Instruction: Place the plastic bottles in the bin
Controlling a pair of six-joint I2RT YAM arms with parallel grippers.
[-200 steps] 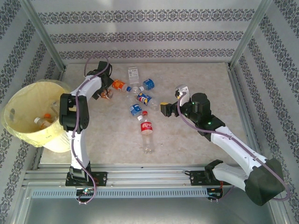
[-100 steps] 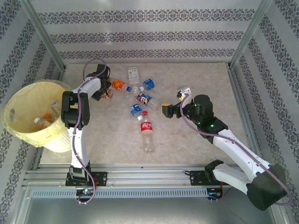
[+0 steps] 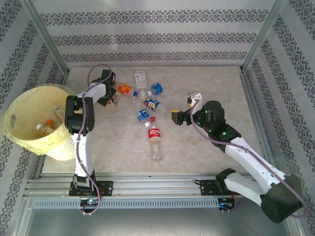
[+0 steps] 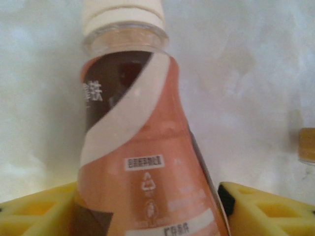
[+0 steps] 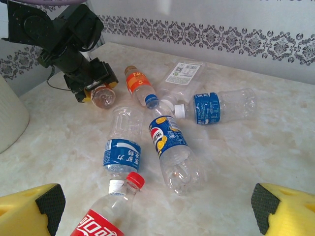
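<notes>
A brown-and-pink labelled plastic bottle (image 4: 138,147) with a white cap lies at the far left of the table. My left gripper (image 4: 147,211) (image 3: 109,100) is closing on its body, a yellow finger (image 4: 44,209) against each side. Other plastic bottles lie mid-table: orange-labelled (image 3: 125,89), two blue-labelled (image 3: 156,89) (image 3: 142,115), blue-and-yellow (image 3: 153,104) and red-labelled (image 3: 153,134). My right gripper (image 3: 183,107) (image 5: 156,204) hangs wide open just right of this group, holding nothing. The pale-yellow bin (image 3: 19,105) stands off the table's left edge with a bottle (image 3: 45,127) inside.
A flat clear bottle with a white label (image 3: 141,77) lies near the back wall. Patterned walls and metal posts (image 3: 47,37) enclose the table. The right half of the tabletop (image 3: 231,93) is bare. The bin's wall (image 5: 10,118) shows at the left of the right wrist view.
My left gripper has come down and is closing round the brown-labelled bottle. The right arm drifted slightly right and stayed wide open.
</notes>
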